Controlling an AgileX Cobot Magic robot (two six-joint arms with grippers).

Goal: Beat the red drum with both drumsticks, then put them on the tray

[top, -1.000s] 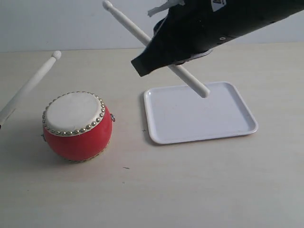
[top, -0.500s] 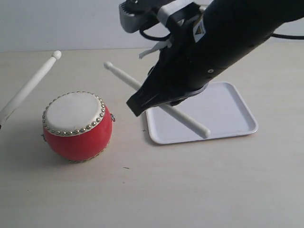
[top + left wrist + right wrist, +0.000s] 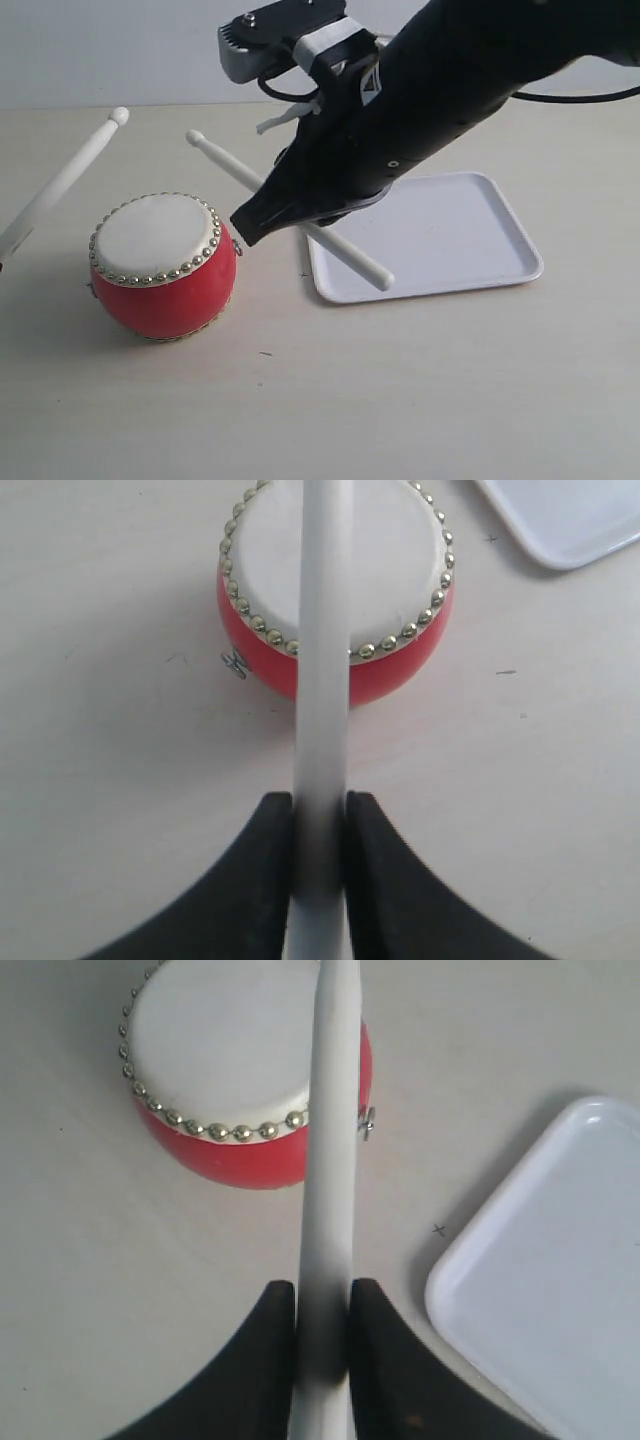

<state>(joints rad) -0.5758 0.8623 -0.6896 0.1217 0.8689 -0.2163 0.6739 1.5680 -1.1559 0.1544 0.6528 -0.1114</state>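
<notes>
Drumsticks (image 3: 345, 252) look light, stiff and smooth, perhaps slippery, so a firm pinch on the shaft suits them. The left pincer (image 3: 320, 810) is clenched on one, raised beside the red drum (image 3: 165, 265), and the right pincer (image 3: 322, 1295) grips the other, slanted from drum side to tray (image 3: 525, 270) corner. On the worktop (image 3: 400, 400), the glossy round-bellied drum with stud-ringed pale skin stands near the flat, low-rimmed white plastic tray.
</notes>
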